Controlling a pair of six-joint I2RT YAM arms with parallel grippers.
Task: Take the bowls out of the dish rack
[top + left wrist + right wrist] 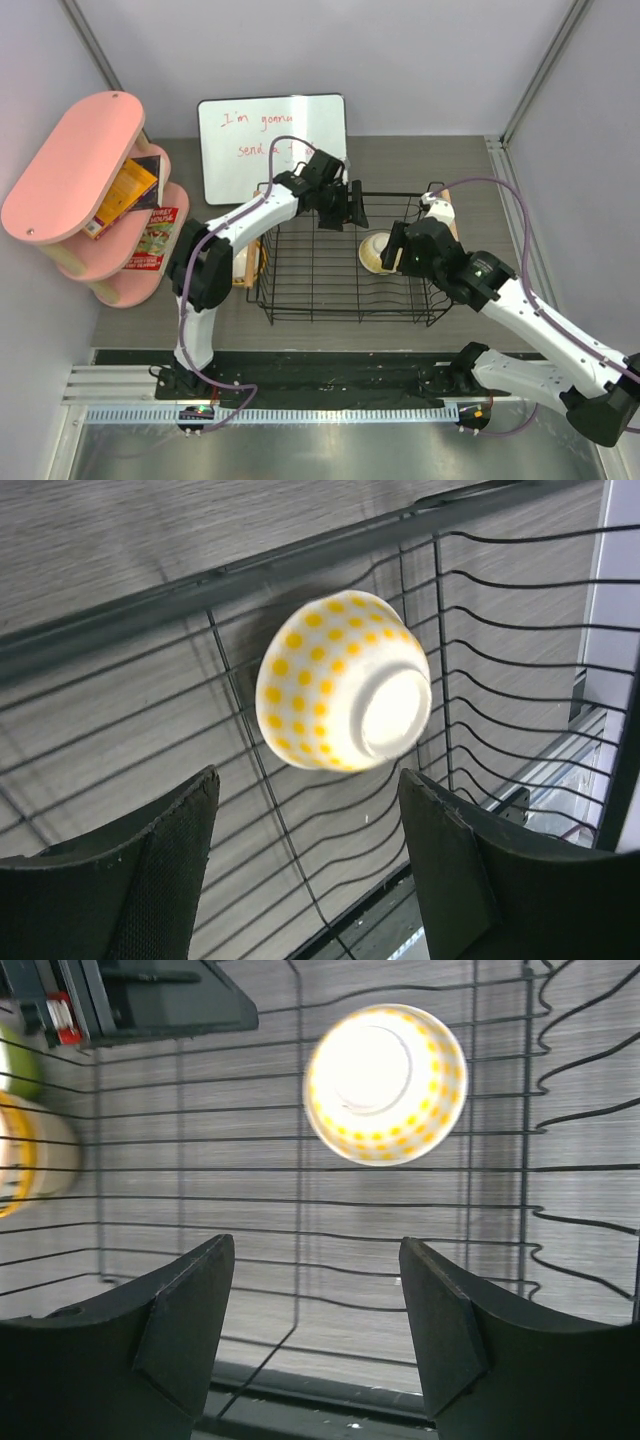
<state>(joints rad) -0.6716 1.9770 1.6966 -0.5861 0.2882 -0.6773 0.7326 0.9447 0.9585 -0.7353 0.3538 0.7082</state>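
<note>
One bowl (375,250), white with orange-yellow dots, lies upside down on the floor of the black wire dish rack (300,300), near its right side. My left gripper (345,205) is open and empty over the rack's back edge, with the bowl (345,680) just ahead of its fingers (180,830). My right gripper (393,248) is open and empty above the rack, higher than the bowl (385,1082). A cream bowl (30,1150) and a lime green one (12,1065) show beyond the rack's left wall.
A whiteboard (272,145) leans at the back behind the rack. A pink oval shelf (85,165) with books stands at the far left. The rack's wooden handles (445,215) sit at its two ends. The left gripper's body (150,1000) shows in the right wrist view.
</note>
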